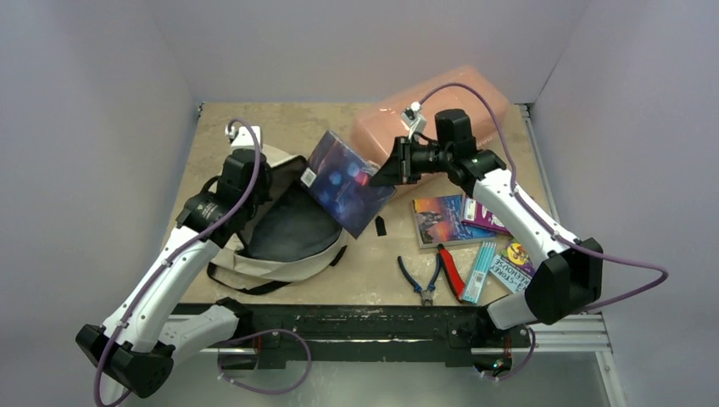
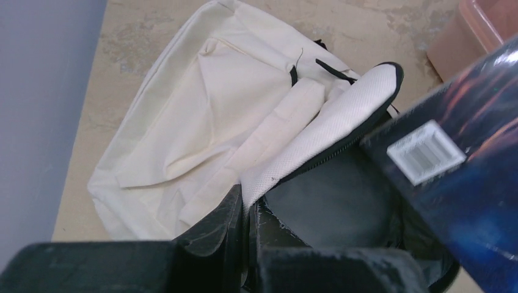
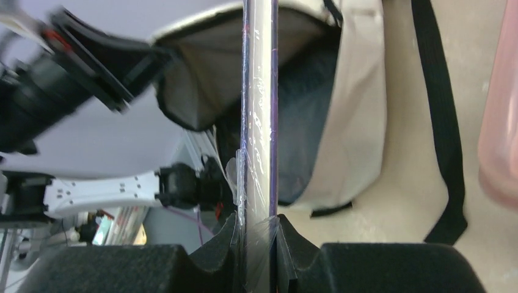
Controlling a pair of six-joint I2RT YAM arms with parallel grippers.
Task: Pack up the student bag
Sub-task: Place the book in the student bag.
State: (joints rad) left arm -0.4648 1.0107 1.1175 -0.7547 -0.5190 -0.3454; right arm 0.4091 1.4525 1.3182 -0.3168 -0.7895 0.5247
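Observation:
The student bag (image 1: 292,242) lies left of centre, cream with black trim, its dark mouth gaping. My left gripper (image 1: 273,176) is shut on the bag's white padded rim flap (image 2: 330,122) and holds it up; in the left wrist view the jaws (image 2: 249,198) pinch that flap. My right gripper (image 1: 383,172) is shut on the edge of a plastic-wrapped blue-purple book (image 1: 343,182), held tilted over the bag's mouth. Seen edge-on in the right wrist view, the book (image 3: 259,110) runs up from the jaws (image 3: 258,221), with the bag (image 3: 357,122) behind it.
A translucent pink box (image 1: 441,106) stands at the back right. On the table to the right lie another book (image 1: 443,220), blue-handled pliers (image 1: 421,280), a red-handled cutter (image 1: 452,271), a teal pen pack (image 1: 482,270) and a booklet (image 1: 517,264). A black strap (image 3: 437,122) trails beside the bag.

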